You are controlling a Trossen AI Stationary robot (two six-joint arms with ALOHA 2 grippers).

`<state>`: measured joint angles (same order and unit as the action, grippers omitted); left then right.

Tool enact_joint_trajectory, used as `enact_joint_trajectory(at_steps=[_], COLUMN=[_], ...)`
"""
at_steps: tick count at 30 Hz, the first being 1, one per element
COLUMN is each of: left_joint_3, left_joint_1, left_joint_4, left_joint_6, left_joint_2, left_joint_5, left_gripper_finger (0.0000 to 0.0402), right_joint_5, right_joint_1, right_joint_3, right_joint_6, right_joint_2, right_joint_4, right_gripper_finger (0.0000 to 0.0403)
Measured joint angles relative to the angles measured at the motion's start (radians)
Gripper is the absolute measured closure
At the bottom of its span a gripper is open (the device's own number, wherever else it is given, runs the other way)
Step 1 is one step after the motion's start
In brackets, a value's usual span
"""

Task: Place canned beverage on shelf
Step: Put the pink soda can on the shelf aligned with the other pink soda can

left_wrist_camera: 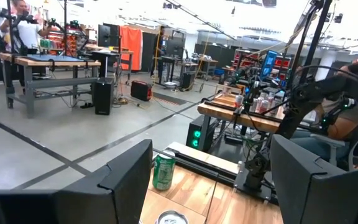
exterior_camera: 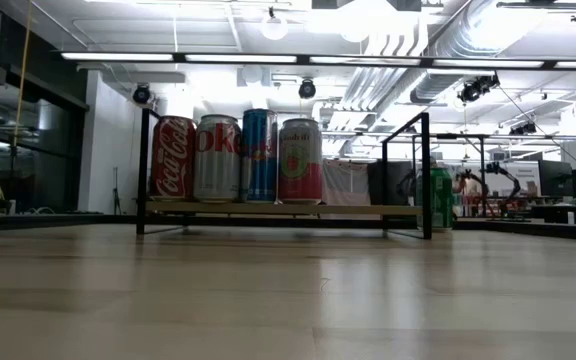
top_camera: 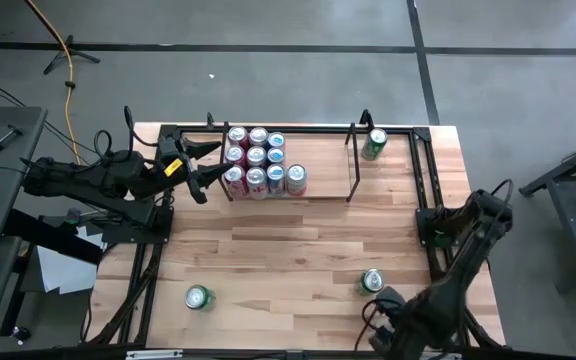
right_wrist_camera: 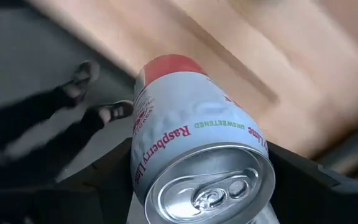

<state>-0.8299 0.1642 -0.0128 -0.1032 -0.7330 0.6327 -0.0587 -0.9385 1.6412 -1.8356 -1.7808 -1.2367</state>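
Observation:
The shelf (top_camera: 288, 160), a black rod rack on a wood base, stands at the table's far side with several cans (top_camera: 258, 160) in its left part; the low view shows it too (exterior_camera: 283, 210). My right gripper (right_wrist_camera: 197, 205) is at the table's near right edge (top_camera: 393, 335), shut on a white raspberry-lime can (right_wrist_camera: 191, 149) with a red bottom. My left gripper (top_camera: 206, 167) is open and empty, just off the shelf's left end; in the left wrist view (left_wrist_camera: 210, 186) its fingers stand wide apart. My right gripper pinches the white can between its two fingers, one on each side of the can's wall near its top end (right_wrist_camera: 145, 180). The can lies along the fingers, its lid toward the wrist and its red bottom (right_wrist_camera: 166, 65) pointing away. It is lifted clear.
A green can (top_camera: 374, 145) stands on the table just past the shelf's right end. Two more green cans stand near the front, one left (top_camera: 199, 297) and one right (top_camera: 371, 281). The shelf's right part is bare. A person's shoes (right_wrist_camera: 98, 93) show on the floor beyond the table edge.

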Motion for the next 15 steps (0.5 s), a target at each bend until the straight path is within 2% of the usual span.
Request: enact_joint_trajectory(at_steps=[3,6,10,13,15], left_joint_3=[0.000,0.000,0.000,0.000,0.000], left_joint_1=[0.000,0.000,0.000,0.000,0.000], left_joint_4=[0.000,0.000,0.000,0.000,-0.001], left_joint_6=[0.000,0.000,-0.016,-0.075,-0.129], left_joint_2=[0.000,0.000,0.000,0.000,0.000], left_joint_5=[0.000,0.000,-0.016,-0.107,-0.204], left_gripper_finger=[0.0167,0.0167,0.0167,0.0167,0.0167], right_joint_5=[0.079,0.085,0.107,0.121,0.127], right_joint_1=[0.018,0.062,0.140,0.216,0.274], right_joint_3=[0.128,0.250,0.338,0.357,0.358], right_joint_6=[0.284,0.578,0.980,1.307,1.529], right_joint_2=[0.019,0.021,0.018,0.018,0.016], right_joint_4=[-0.060,-0.130,-0.133,-0.129,-0.129], right_gripper_finger=[0.0126,0.0126,0.0126,0.0126,0.0126])
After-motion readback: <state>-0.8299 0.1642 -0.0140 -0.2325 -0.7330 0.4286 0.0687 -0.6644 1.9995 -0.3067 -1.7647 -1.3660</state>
